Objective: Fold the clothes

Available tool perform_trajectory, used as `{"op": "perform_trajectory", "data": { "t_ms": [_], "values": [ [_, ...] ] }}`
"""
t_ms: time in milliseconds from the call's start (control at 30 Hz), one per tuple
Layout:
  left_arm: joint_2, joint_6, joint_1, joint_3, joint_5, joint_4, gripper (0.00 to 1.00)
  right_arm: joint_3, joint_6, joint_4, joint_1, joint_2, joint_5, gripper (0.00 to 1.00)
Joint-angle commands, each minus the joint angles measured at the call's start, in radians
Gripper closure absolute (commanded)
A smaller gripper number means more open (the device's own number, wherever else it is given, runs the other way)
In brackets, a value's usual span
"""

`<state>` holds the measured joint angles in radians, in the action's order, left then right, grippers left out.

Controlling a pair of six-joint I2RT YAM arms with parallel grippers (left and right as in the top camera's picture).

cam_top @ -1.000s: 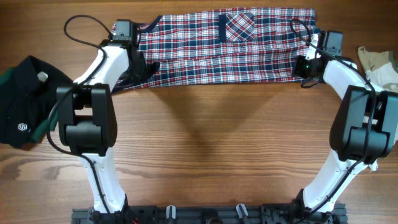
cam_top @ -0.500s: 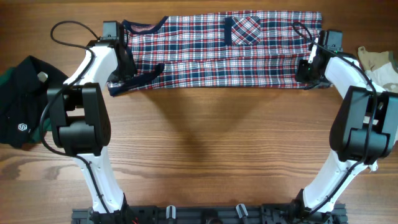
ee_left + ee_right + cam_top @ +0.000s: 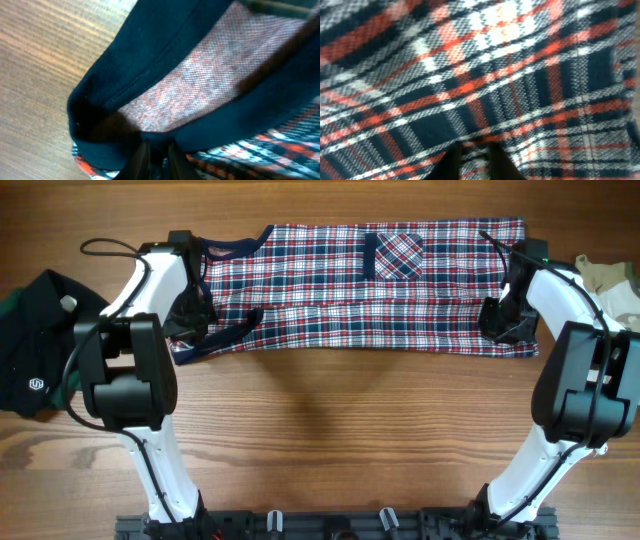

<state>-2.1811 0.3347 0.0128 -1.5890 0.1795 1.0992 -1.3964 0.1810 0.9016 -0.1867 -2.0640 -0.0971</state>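
Observation:
A red, white and navy plaid garment lies folded as a long band across the far side of the table, a chest pocket on top. My left gripper is shut on its navy-trimmed left end. My right gripper is opening at its right end, plaid cloth filling the right wrist view. In the left wrist view the fingertips pinch fabric.
A black garment with a small white logo lies at the left edge. A beige cloth lies at the right edge. Bare wooden table spans the near side between the arm bases.
Both grippers have pulled the plaid garment toward me. The band has stretched out flatter and wider.

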Motion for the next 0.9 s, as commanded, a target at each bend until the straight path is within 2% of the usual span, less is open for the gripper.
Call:
{"op": "perform_trajectory", "data": {
  "t_ms": [0, 67, 100, 133, 233, 300, 367, 433, 533, 700, 867],
  "values": [
    [0.02, 0.018, 0.012, -0.008, 0.02, 0.002, 0.85, 0.057, -0.027, 0.016, -0.007, -0.041, -0.012, 0.61],
    [0.077, 0.021, 0.011, -0.087, 0.003, 0.002, 0.69, 0.003, -0.038, 0.0, -0.007, 0.028, -0.012, 0.35],
    [0.108, 0.021, 0.011, -0.143, -0.037, 0.001, 0.52, -0.04, -0.05, -0.004, -0.007, 0.069, -0.007, 0.24],
    [0.13, 0.021, 0.011, -0.185, -0.071, 0.0, 0.44, -0.074, -0.051, -0.001, -0.007, 0.093, 0.001, 0.18],
    [0.192, 0.012, 0.011, -0.309, -0.201, -0.055, 0.17, -0.198, -0.089, -0.002, -0.007, 0.17, 0.108, 0.12],
    [0.208, 0.01, 0.011, -0.333, -0.293, -0.134, 0.07, -0.29, -0.103, -0.008, -0.007, 0.2, 0.143, 0.1],
    [0.204, 0.01, 0.011, -0.335, -0.354, -0.258, 0.04, -0.352, -0.113, -0.072, -0.007, 0.2, 0.143, 0.03],
    [0.202, 0.01, 0.011, -0.335, -0.354, -0.333, 0.04, -0.352, -0.13, -0.179, -0.007, 0.194, 0.119, 0.01],
    [0.2, -0.011, 0.009, -0.335, -0.354, -0.365, 0.05, -0.352, -0.151, -0.292, -0.011, 0.172, 0.104, 0.01],
    [0.142, -0.087, -0.013, -0.336, -0.343, -0.412, 0.08, -0.352, -0.147, -0.367, -0.039, 0.104, 0.086, 0.0],
    [0.037, -0.213, -0.103, -0.335, -0.343, -0.543, 0.03, -0.352, -0.154, -0.413, -0.067, 0.003, 0.087, 0.01]
  ]
}}
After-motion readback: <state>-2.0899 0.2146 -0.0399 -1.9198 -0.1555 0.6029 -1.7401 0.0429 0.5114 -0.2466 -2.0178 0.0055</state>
